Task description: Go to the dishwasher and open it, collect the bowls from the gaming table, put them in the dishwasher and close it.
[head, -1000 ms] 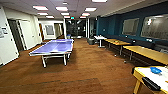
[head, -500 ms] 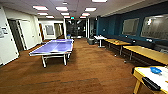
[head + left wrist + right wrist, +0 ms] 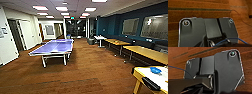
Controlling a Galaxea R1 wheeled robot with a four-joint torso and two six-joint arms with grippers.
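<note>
The gaming table (image 3: pixel 140 73), with a glossy white top, yellow sides and a black goal slot (image 3: pixel 150 84) at its end, stands at the near right in the head view. A blue bowl (image 3: pixel 155 70) rests on its top near the far side. Part of the table runs past the picture's right edge. Both wrist views look down past the robot's dark plate onto brown plank floor.
A blue table-tennis table (image 3: pixel 53 47) stands mid-left. Yellow-wood tables (image 3: pixel 147 53) line the dark blue right wall. A small white table (image 3: pixel 100 38) and a dark bin (image 3: pixel 90 41) are farther back. Open brown floor (image 3: pixel 95 67) lies between. A thin cable (image 3: pixel 238 13) lies on the floor.
</note>
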